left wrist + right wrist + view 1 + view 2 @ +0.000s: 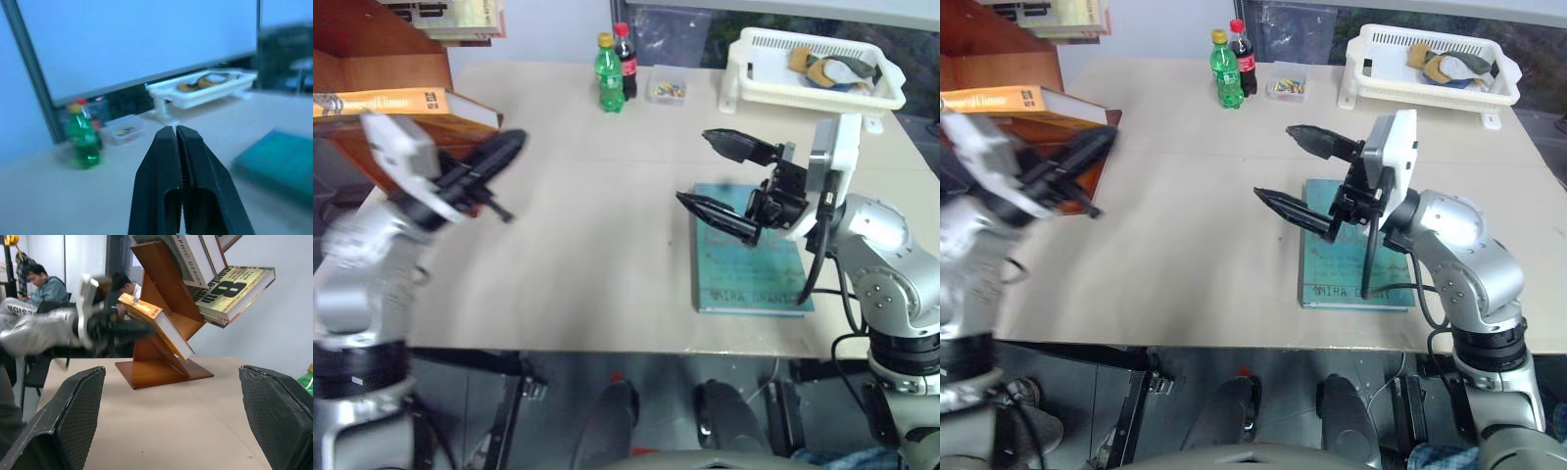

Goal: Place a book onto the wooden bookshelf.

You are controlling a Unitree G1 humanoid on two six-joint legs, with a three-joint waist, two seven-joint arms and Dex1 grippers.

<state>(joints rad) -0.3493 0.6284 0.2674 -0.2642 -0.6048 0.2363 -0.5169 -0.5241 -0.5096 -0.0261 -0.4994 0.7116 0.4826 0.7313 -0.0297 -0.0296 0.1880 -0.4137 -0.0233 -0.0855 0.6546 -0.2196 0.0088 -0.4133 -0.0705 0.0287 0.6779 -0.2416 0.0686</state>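
The book (386,102), orange-yellow with white page edges, lies slanted on a board of the wooden bookshelf (161,369) at the table's left edge. My left gripper (506,147) hovers just to the right of the book's near corner, shut with its fingers (166,161) pressed together and nothing between them. Whether it touches the book I cannot tell. My right gripper (695,168) stands wide open over the table's right half, pointing left toward the shelf, empty. A teal-blue book (749,269) lies flat beneath it.
A green bottle (609,74), a cola bottle (626,59) and a small clear box (666,86) stand at the table's far edge. A white slatted basket (759,78) sits at the far right. More books (234,284) fill upper shelf boards. People (44,284) sit behind the shelf.
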